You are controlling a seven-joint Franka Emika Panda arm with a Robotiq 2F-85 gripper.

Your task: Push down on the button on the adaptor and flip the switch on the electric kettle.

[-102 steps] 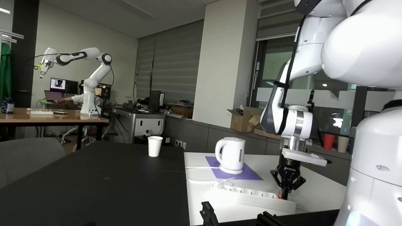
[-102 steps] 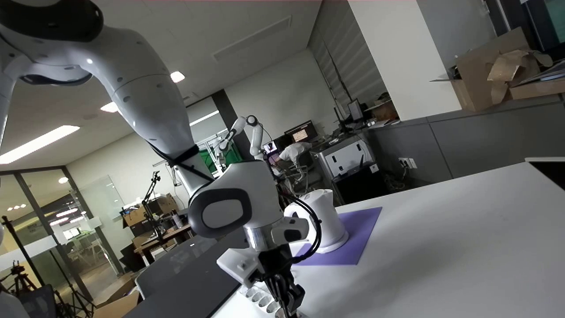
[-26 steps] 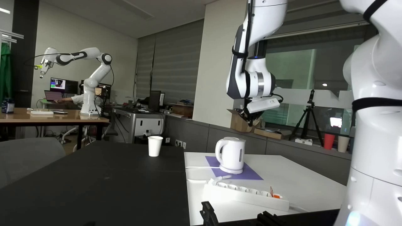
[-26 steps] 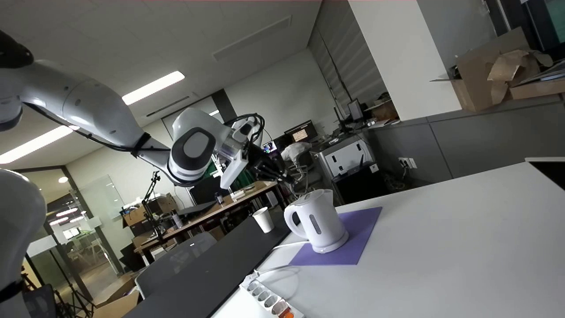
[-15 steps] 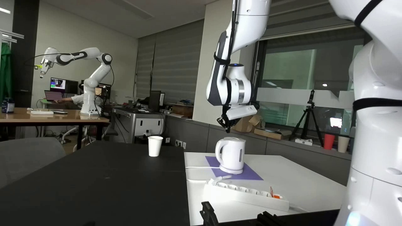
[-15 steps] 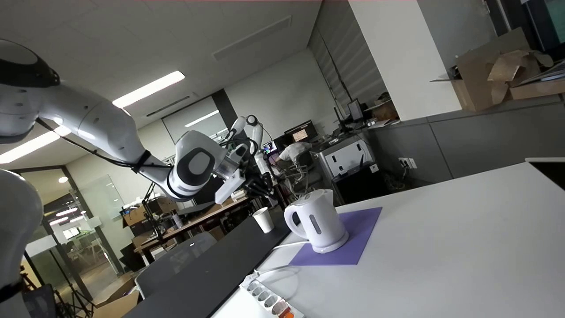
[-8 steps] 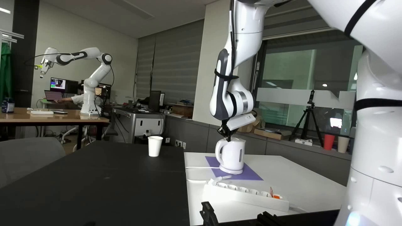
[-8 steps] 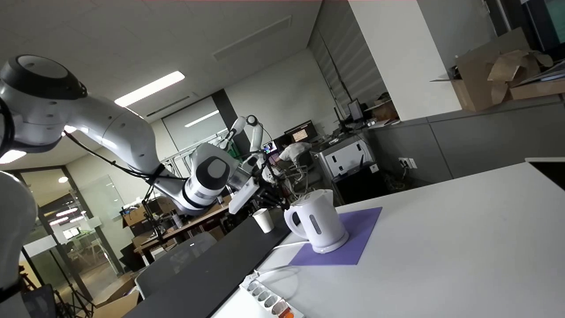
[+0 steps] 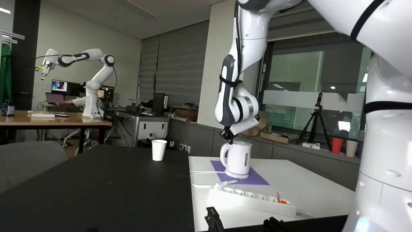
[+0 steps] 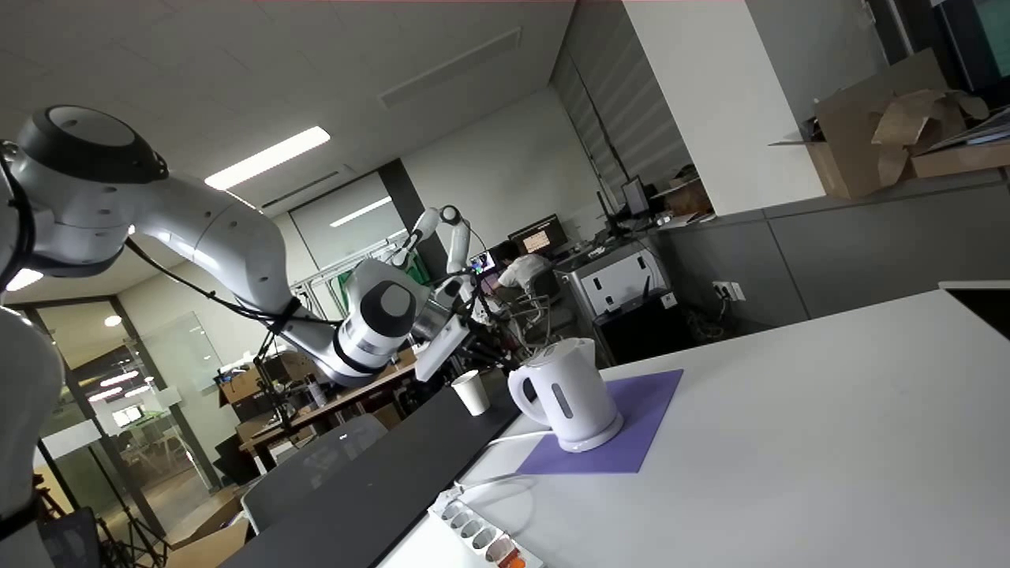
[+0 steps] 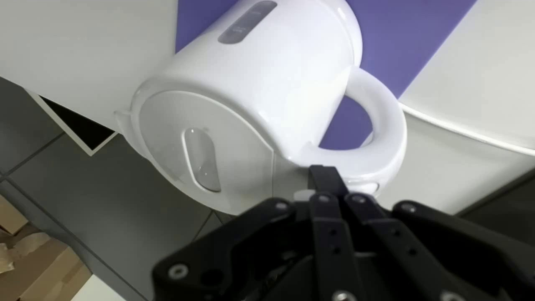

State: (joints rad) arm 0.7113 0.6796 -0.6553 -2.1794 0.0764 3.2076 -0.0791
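A white table (image 10: 773, 457) shows in all three views; a black table (image 9: 96, 187) stands beside it in both exterior views. The robot arm (image 9: 252, 50) bends down over the white table. A purple sheet (image 10: 651, 402) lies there, and the kettle (image 9: 239, 159) stands upright on it. The long white power strip (image 9: 251, 203) lies near the sheet but apart from it, seen in the exterior views only. The gripper (image 11: 328, 179) has its fingers together, the tips at the spot where the kettle's handle (image 11: 391, 121) meets the lid (image 11: 246, 146); whether they touch it, I cannot tell. In both exterior views those tips are too dark to judge. A paper cup (image 9: 158, 150) stands on the black table in the same views. The wrist view alone looks onto the lid's oval inset (image 11: 202, 161). An orange button (image 9: 283, 202) at one end of the strip shows in both exterior views. A small pale tab (image 11: 304, 195) shows just beside the tips in the wrist view.
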